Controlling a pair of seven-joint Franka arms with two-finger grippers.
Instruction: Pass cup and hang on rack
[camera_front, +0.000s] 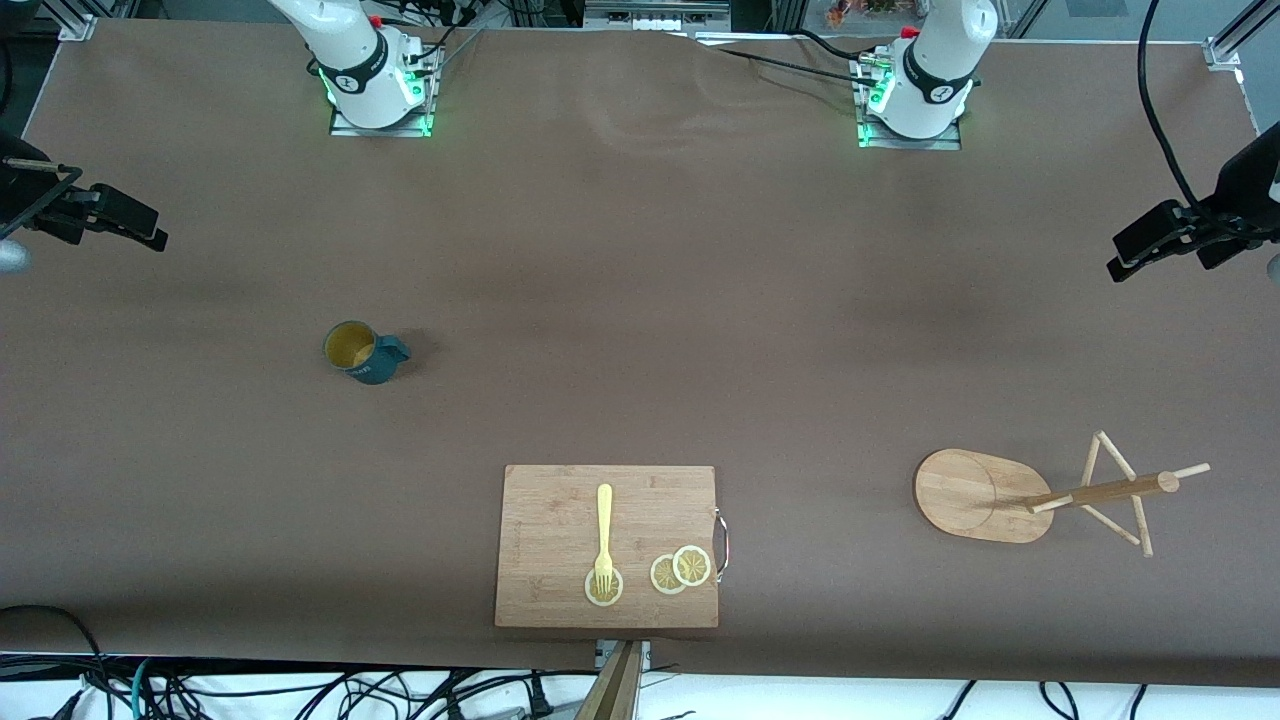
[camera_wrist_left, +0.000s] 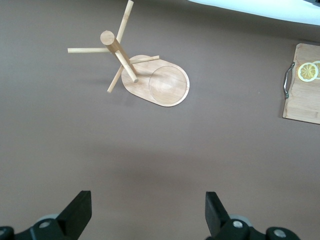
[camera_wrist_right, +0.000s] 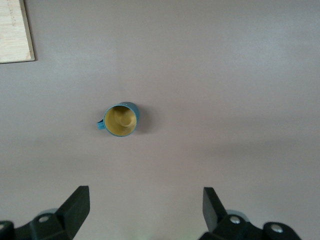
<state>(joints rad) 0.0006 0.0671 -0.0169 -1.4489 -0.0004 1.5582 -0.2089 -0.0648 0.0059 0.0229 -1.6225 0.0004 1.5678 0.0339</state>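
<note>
The cup (camera_front: 362, 351), dark teal with a yellow inside, stands upright on the brown table toward the right arm's end; it also shows in the right wrist view (camera_wrist_right: 120, 120). The rack (camera_front: 1010, 492), a light bamboo mug tree on an oval base, stands toward the left arm's end, nearer the front camera than the cup. The left wrist view shows the rack's base (camera_wrist_left: 165, 85), post and pegs. My left gripper (camera_wrist_left: 148, 212) hangs open high over bare table near the rack. High over bare table near the cup, my right gripper (camera_wrist_right: 145, 207) is open and empty. Both grippers show in the front view.
A wooden cutting board (camera_front: 607, 545) lies at the table's near edge, carrying a yellow fork (camera_front: 604, 530) and lemon slices (camera_front: 680, 570). The black devices at the table's sides are my own grippers, held over the right arm's end (camera_front: 100, 215) and the left arm's end (camera_front: 1180, 240). The arm bases stand along the back.
</note>
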